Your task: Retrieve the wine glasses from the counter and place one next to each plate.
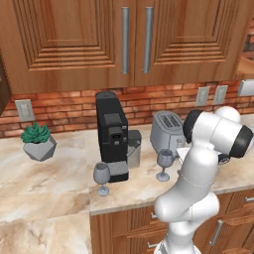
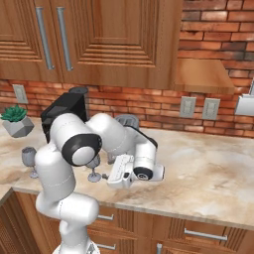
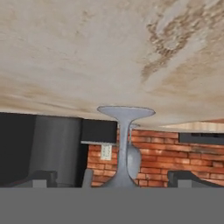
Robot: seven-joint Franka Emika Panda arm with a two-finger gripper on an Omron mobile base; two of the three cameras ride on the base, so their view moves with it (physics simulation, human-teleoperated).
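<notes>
Two wine glasses stand upright on the beige marbled surface (image 1: 44, 188). The nearer glass (image 1: 164, 164) stands in front of the grey toaster (image 1: 166, 131), just beside the robot's hand; in the right base view this glass (image 2: 93, 169) shows partly behind the arm's elbow. The hand view is rolled upside down, so the same glass (image 3: 125, 144) appears with its round foot at the top, resting on the surface, and its stem running down between the two finger tips. The gripper (image 3: 113, 178) has its fingers wide apart, one on each side of the stem, touching nothing.

The other glass (image 1: 101, 176) stands well to the left, just beside the front of the black coffee machine (image 1: 112, 134); in the right base view it (image 2: 30, 160) stands near the surface's front edge.

A small green plant in a grey pot (image 1: 38, 142) sits farther left, near the red brick wall (image 1: 64, 106). Wall outlets (image 1: 203, 96) are set in the brick, and brown wood cabinets (image 1: 74, 39) hang above.
</notes>
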